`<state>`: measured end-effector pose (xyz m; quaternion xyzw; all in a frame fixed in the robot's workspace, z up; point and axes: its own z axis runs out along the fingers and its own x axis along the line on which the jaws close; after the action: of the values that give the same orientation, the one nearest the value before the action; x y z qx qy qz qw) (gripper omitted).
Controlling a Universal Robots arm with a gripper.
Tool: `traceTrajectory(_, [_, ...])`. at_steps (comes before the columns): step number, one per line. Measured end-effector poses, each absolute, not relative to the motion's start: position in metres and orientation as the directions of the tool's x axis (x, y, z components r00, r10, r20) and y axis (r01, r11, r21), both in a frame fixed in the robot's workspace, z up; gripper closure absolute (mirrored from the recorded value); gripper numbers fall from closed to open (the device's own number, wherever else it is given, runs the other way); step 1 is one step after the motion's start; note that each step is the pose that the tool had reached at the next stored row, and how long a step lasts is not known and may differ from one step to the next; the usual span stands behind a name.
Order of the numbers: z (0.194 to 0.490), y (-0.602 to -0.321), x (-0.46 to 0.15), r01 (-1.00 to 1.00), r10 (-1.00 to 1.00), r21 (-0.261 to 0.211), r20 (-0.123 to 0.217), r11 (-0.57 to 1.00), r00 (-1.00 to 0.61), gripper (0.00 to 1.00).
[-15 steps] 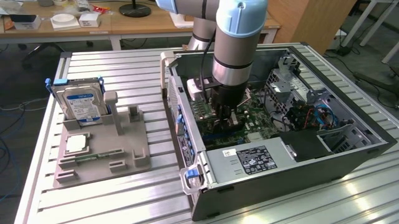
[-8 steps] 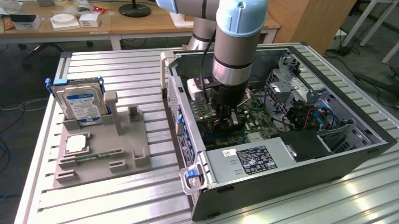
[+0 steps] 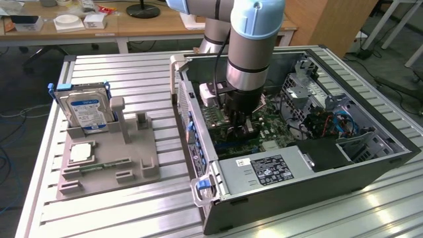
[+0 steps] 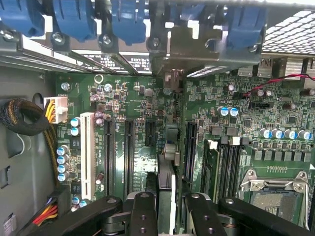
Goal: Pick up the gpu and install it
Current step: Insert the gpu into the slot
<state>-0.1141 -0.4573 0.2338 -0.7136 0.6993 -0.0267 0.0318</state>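
Black gripper [image 4: 166, 216] fingers [image 4: 143, 216] fill the near edge of the wrist view, set narrow and clamped on the gpu [image 4: 166, 184], a thin card seen edge-on between them. The card stands upright over the green motherboard [image 4: 133, 147], lined up with the long black slots; whether its lower edge is already seated in a slot I cannot tell. A white slot [image 4: 87, 152] lies off to one side of the black ones, and a row of blue clips [image 4: 74, 17] runs along the case wall at the far end of the board. Near the processor socket [image 4: 273, 189] a narrow green memory stick [image 4: 212, 169] stands in its own slot. In the exterior view the arm [image 3: 254, 44] reaches straight down into the open computer case [image 3: 297, 198], which lies on its side on a ribbed metal table [image 3: 119, 213]. The gripper [image 3: 239, 128] sits low inside the case, just above the board. On the exterior view's left, well apart from the case, a grey holder tray [image 3: 106, 171] carries a silver hard drive [image 3: 84, 110] with a blue label, standing upright at its far end. A wooden desk [image 3: 132, 27] stands behind the table.
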Motion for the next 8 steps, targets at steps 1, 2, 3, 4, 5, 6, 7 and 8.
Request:
traceTrajectory(1, [0.2337, -0.4572, -0.114, -0.996, -1.0, -0.083, -0.007, -0.02, 0.021, 0.73])
traceTrajectory(2, [0.2337, -0.4572, -0.114, -0.996, -1.0, -0.083, -0.007, -0.02, 0.021, 0.73])
traceTrajectory(3, [0.2337, -0.4572, -0.114, -0.996, -1.0, -0.083, -0.007, -0.02, 0.021, 0.73])
traceTrajectory(4, [0.2337, -0.4572, -0.114, -0.996, -1.0, -0.083, -0.007, -0.02, 0.021, 0.73])
traceTrajectory(5, [0.2337, -0.4572, -0.114, -0.996, -1.0, -0.083, -0.007, -0.02, 0.021, 0.73])
traceTrajectory(6, [0.2337, -0.4572, -0.1139, -0.996, -1.0, -0.083, -0.007, -0.02, 0.021, 0.73])
traceTrajectory(7, [0.2337, -0.4572, -0.1139, -0.996, -1.0, -0.084, -0.007, -0.02, 0.021, 0.73])
traceTrajectory(8, [0.2337, -0.4572, -0.1139, -0.996, -1.0, -0.086, -0.007, -0.02, 0.021, 0.73])
